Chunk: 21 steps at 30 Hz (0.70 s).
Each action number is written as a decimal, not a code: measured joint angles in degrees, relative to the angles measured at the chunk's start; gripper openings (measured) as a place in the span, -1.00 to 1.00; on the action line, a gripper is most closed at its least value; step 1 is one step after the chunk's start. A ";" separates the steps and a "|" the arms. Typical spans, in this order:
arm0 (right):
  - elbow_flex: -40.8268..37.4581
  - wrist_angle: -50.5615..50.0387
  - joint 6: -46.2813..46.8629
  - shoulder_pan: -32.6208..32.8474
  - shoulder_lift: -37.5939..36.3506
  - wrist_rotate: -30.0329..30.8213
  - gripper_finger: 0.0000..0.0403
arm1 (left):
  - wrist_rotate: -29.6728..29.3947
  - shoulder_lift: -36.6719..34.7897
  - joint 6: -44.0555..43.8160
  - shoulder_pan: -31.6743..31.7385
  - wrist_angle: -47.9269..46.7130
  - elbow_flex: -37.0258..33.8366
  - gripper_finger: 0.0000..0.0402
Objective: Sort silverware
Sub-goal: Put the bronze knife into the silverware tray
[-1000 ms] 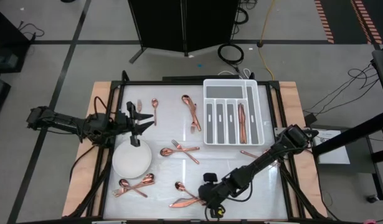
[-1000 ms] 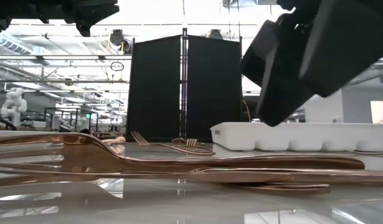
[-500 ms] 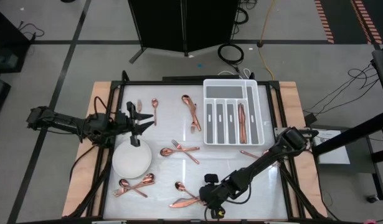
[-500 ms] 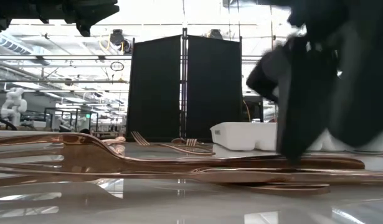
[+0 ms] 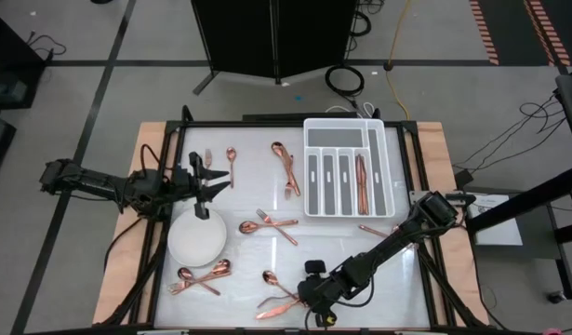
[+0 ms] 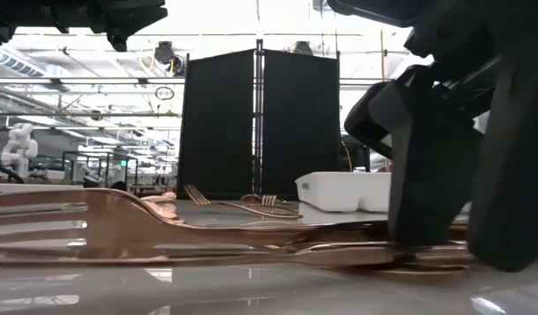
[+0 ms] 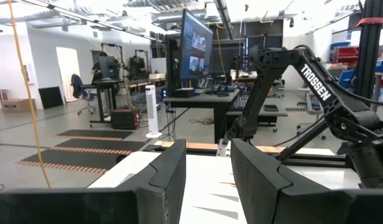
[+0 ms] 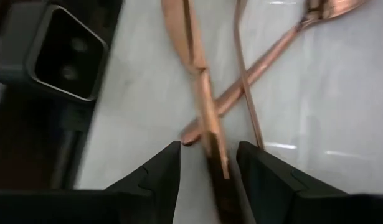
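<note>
1. The knife [image 8: 203, 93] lies in a crossed pile of silverware [image 5: 278, 300] at the table's near edge.
2. Its handle runs lengthwise between the fingers of the right gripper [image 8: 207, 165], which stand apart, not clamped.
3. The left gripper [image 5: 214, 180], fingers apart, waits above the plate [image 5: 196, 240], well apart from the pile.

The tray [image 5: 350, 167] sits at the table's [image 5: 397, 279] back right, with silverware [image 5: 361, 181] lying in one of its compartments. The plate [image 5: 196, 239] lies front left, just before the left gripper [image 5: 222, 179]. The right gripper [image 5: 304, 296] is low at the front edge, beside crossed pieces [image 5: 278, 298].
</note>
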 joint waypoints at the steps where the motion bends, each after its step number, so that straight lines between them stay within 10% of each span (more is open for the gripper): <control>1: 0.02 -0.66 -1.02 0.05 0.00 0.93 -0.23 | 0.00 0.01 0.00 0.00 -0.01 0.00 -0.36; 21: 0.23 -2.54 -4.58 2.79 2.86 4.66 -0.63 | -0.02 -0.01 0.00 0.00 -0.28 0.00 -0.36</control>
